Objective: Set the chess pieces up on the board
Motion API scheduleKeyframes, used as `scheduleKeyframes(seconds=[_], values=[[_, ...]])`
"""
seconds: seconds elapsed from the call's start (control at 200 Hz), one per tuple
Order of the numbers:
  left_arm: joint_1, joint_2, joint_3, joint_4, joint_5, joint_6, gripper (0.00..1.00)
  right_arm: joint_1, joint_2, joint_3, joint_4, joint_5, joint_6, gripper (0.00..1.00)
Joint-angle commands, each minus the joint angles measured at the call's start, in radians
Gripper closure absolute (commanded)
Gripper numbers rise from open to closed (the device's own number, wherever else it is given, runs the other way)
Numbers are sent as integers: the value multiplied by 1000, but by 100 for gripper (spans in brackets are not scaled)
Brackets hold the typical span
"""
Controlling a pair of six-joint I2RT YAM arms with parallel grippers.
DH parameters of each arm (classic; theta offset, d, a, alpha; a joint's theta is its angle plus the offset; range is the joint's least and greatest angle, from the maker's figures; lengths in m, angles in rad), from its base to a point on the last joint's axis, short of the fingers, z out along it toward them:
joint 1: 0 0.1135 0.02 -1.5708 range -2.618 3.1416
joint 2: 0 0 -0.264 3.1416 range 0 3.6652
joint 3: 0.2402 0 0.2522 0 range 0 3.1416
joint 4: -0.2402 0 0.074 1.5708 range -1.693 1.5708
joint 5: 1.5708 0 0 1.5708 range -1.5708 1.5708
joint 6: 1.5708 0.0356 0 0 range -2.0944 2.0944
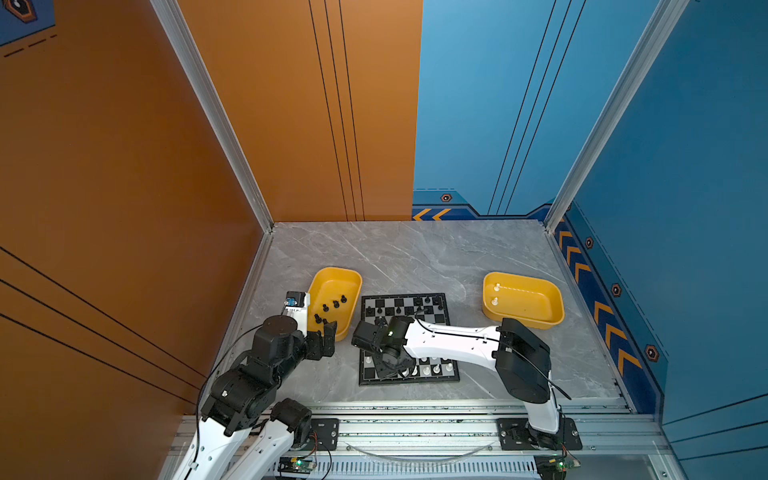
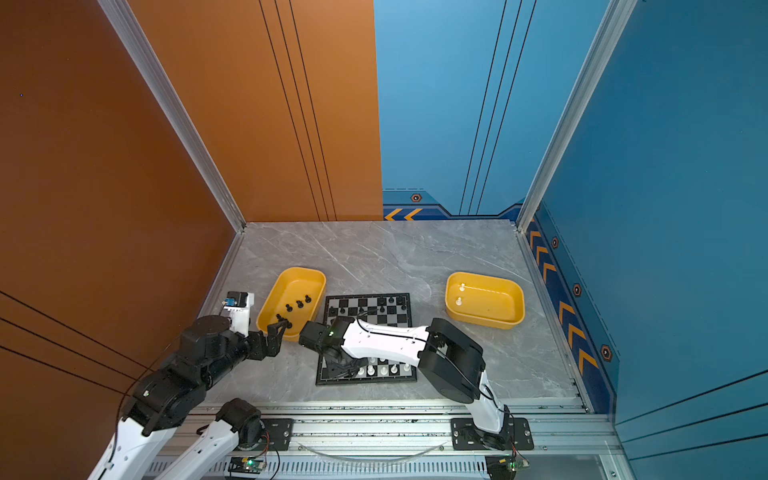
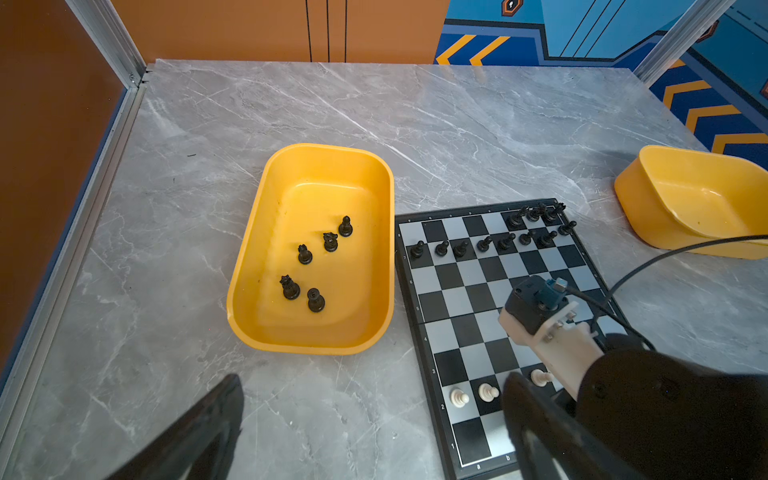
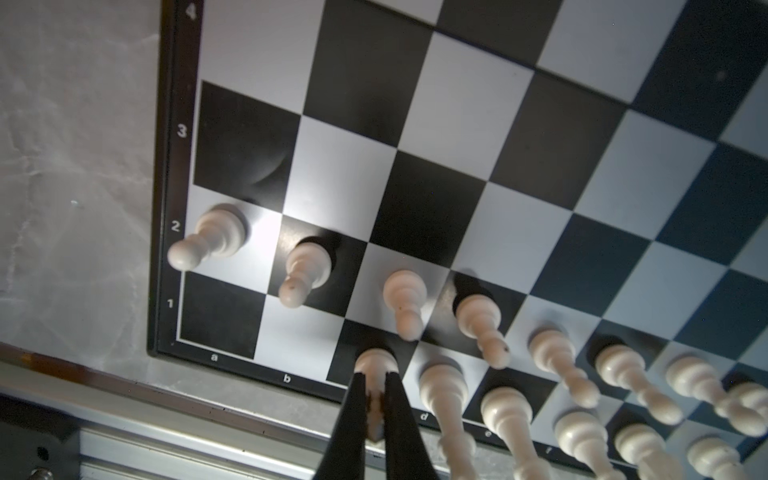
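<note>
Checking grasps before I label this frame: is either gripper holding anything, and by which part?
The right gripper pinches a white chess piece by its stem, above the base. The left gripper is open, holding nothing.

Your left arm [image 1: 270, 345]: folded low at left side, forearm angled inward. Left gripper [image 3: 372, 378]: jaws wide apart, nothing between them. Your right arm [image 1: 453, 338]: elbow raised, forearm reaching across toward left, wrist pitched down. Right gripper [image 4: 375, 380]: jaws pinched on white piece [image 4: 374, 360].
</note>
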Motion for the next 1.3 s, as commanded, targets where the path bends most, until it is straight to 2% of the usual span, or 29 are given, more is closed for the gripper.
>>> scheduleKeyframes(seconds=[0.0,0.31,0.536,0.751,0.856,1.036,1.297], values=[[9,-1,11,-16,2,13,2,-5,6,-13,10,3,2,85],[11,1,10,-15,-5,11,2,-27,-40,-4,5,8,3,73],[12,25,14,1,-10,14,2,-63,-93,40,-30,22,-17,70],[11,104,11,101,2,20,2,-143,-167,67,-59,30,-49,70],[12,195,22,179,19,27,2,-211,-208,57,-77,41,-76,70],[12,433,110,305,53,51,2,-360,-288,-10,-84,50,-125,69],[9,829,395,343,55,67,2,-577,-327,-52,-67,18,-207,69]])
